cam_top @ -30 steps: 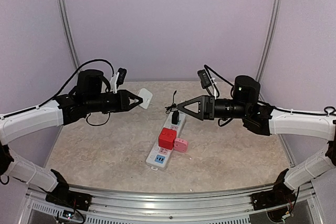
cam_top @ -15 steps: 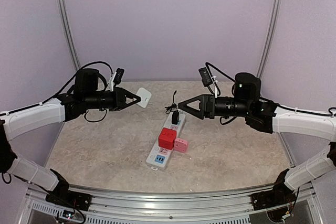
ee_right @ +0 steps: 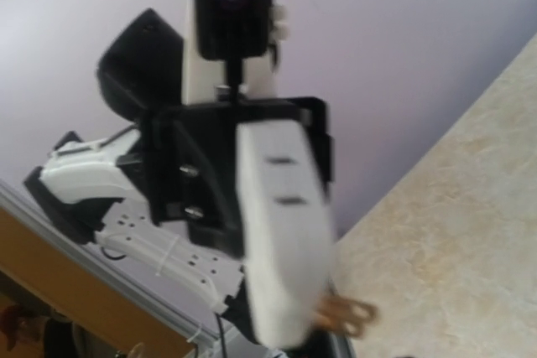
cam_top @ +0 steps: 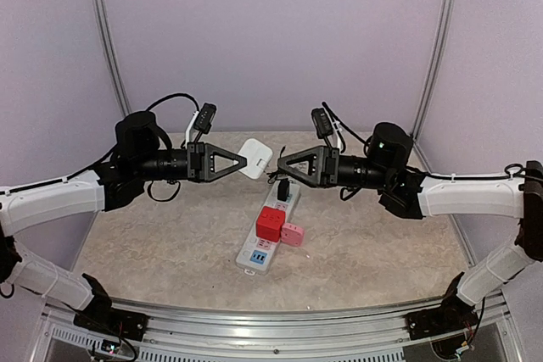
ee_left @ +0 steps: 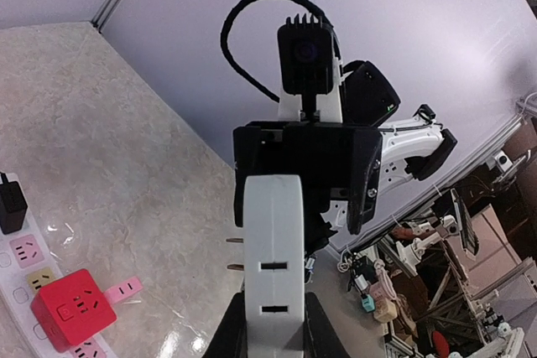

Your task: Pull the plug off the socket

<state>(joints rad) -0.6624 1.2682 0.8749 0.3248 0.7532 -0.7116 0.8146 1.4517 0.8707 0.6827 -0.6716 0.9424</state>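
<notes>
The socket (cam_top: 257,253) lies on the tabletop (cam_top: 170,243), with a black plug (cam_top: 282,186) and a red cube (cam_top: 271,223) in it. The white plug (cam_top: 255,158) is already off and in the air, clamped in the left tool (cam_top: 233,161). The right tool (cam_top: 282,164) is just beside it, and its jaws are apart.

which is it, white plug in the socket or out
Out: left gripper holds the white plug midair, prongs bare, clear of the socket.

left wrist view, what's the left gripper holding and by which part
The left gripper holds the white plug by its near end, one finger on each side. The prongs stick out clear of the grip.
</notes>
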